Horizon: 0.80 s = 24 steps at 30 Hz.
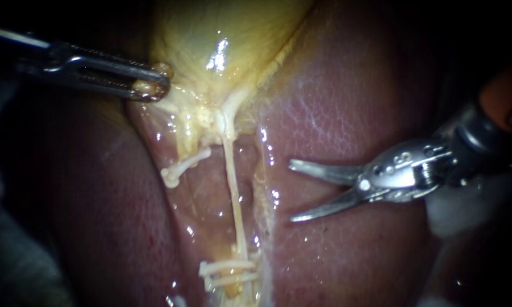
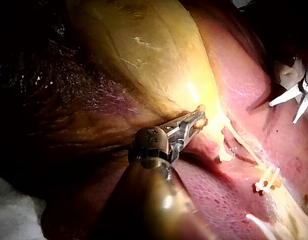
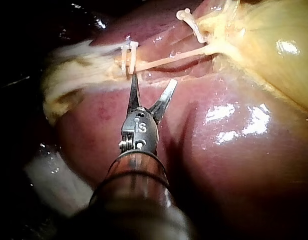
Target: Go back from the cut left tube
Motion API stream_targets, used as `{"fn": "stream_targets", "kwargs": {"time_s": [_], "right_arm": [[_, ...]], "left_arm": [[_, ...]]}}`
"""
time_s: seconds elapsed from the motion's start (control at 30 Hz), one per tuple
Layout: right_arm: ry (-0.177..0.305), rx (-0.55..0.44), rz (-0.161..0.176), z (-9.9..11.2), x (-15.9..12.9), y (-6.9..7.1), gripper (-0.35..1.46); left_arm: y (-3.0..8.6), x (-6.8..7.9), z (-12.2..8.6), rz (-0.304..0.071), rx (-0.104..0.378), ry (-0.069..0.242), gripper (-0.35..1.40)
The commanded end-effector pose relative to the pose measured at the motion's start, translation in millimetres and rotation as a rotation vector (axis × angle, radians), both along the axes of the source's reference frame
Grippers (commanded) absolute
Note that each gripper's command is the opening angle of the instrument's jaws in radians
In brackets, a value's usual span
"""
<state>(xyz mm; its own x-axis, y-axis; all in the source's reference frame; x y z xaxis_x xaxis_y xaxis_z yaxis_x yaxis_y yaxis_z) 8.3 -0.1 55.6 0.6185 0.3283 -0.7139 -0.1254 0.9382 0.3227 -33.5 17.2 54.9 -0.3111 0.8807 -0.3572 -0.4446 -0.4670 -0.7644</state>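
While the dark-red liver (image 1: 346,113) fills the field, the pale yellow gallbladder (image 1: 210,34) is drawn up and aside by the left instrument (image 1: 152,84). Its jaws are clamped from both sides on a fold at the gallbladder's lower edge. That pull appears to be what holds the tubes stretched and in plain sight.

Across from it, the right instrument (image 1: 292,191) hangs over bare liver with its two slim blades spread wide, gripping nothing and touching no tube.

Well apart from those open blades, on the far side of the uncut right tube (image 1: 234,193), sits the cut left tube (image 1: 188,160). It is a short stump hanging from the gallbladder's neck, near the left instrument's jaws, with a white clip (image 1: 169,177) across its free end. The right tube runs straight from the gallbladder to a cluster of clips (image 1: 227,272), which lies ahead of the blades and off to one side.

With the blades clear of both tubes, the retreat looks well along. What seems left is drawing the shaft back along its own line, taking care that the open tips do not graze the wet liver beneath them.
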Motion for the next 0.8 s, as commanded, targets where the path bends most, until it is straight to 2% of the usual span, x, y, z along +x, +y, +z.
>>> {"fn": "stream_targets", "kwargs": {"time_s": [0.03,0.2,0.33,0.6,0.8], "right_arm": [[-0.030,-0.005,-0.001,-0.1,-0.2,0.2,1.41],[-0.086,-0.040,0.010,-0.2,-0.4,0.5,1.43],[-0.064,-0.028,-0.023,-0.2,-0.4,0.5,1.43],[-0.061,-0.040,-0.035,-0.1,-0.5,0.6,1.43],[-0.061,-0.040,-0.035,0.0,-0.5,0.6,1.43]], "left_arm": [[0.0,0.0,0.0,0.000,0.000,0.000,-0.35],[-0.1,-0.4,0.3,-0.002,-0.002,0.002,-0.35],[-0.5,-1.2,1.4,-0.007,-0.008,0.006,-0.35],[-1.2,-3.9,5.0,0.004,-0.012,0.000,-0.35],[-1.2,-4.5,5.8,0.007,-0.012,0.002,-0.35]]}}
